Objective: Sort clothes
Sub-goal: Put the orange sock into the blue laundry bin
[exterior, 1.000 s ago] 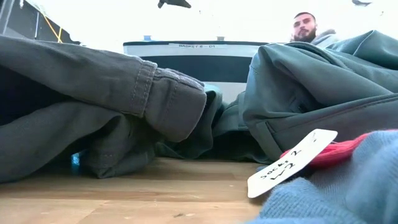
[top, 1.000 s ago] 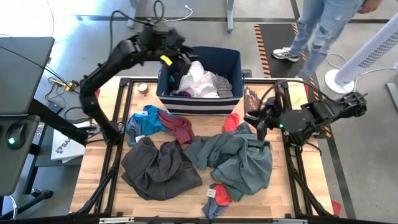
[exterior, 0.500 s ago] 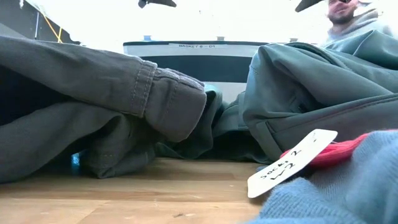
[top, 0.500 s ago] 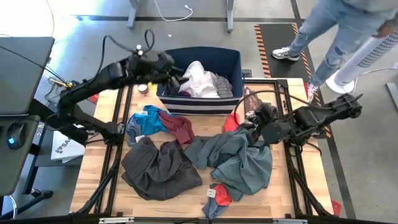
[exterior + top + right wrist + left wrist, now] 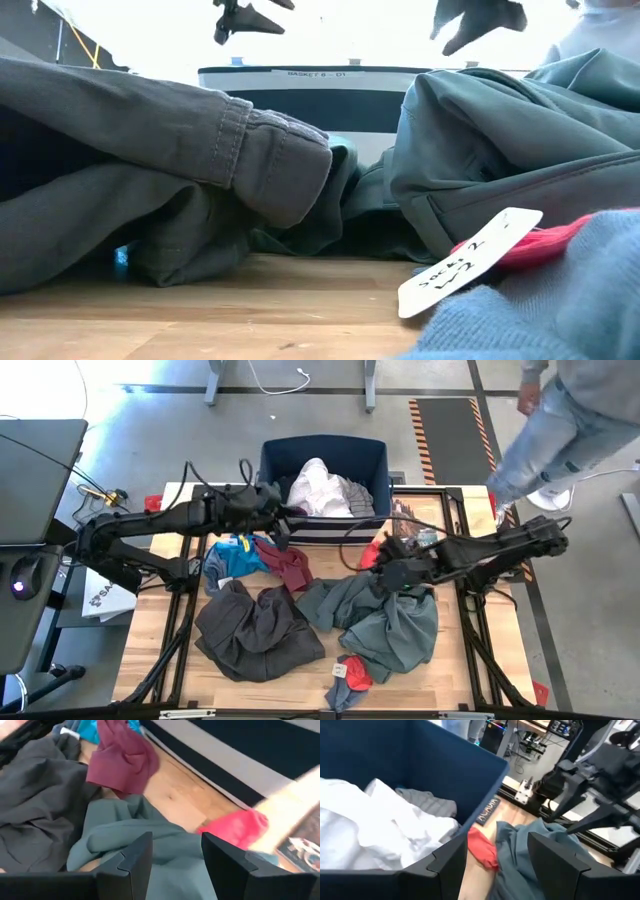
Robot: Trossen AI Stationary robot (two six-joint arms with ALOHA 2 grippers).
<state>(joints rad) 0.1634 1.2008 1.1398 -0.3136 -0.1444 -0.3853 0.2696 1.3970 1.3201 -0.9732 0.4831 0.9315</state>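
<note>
At the lower centre of the high view, nearest the tabletop's (image 5: 160,650) front edge, small grey and red socks (image 5: 350,675) lie together; in the low view a white paper tag (image 5: 470,262) rests on them. Just above them the dark grey-brown trousers (image 5: 255,630) are spread at lower left of centre and the grey-green shirt (image 5: 385,615) at lower right of centre, their edges touching.

The right gripper (image 5: 392,575) hangs right of centre over the upper edge of the shirt, its jaws parted with nothing between them; its wrist view shows shirt fabric just beyond the fingers (image 5: 132,860) and a red piece (image 5: 237,827) beside the bin's striped wall.

Higher in the frame, left of centre, the maroon piece (image 5: 290,565) and bright blue piece (image 5: 235,555) lie bunched together.

The left gripper (image 5: 282,520) hovers at the front left corner of the navy bin (image 5: 375,460), jaws apart and empty. White clothes (image 5: 320,490) lie in the bin at upper centre.

A person in jeans (image 5: 550,430) stands at the upper right, off the tabletop.
</note>
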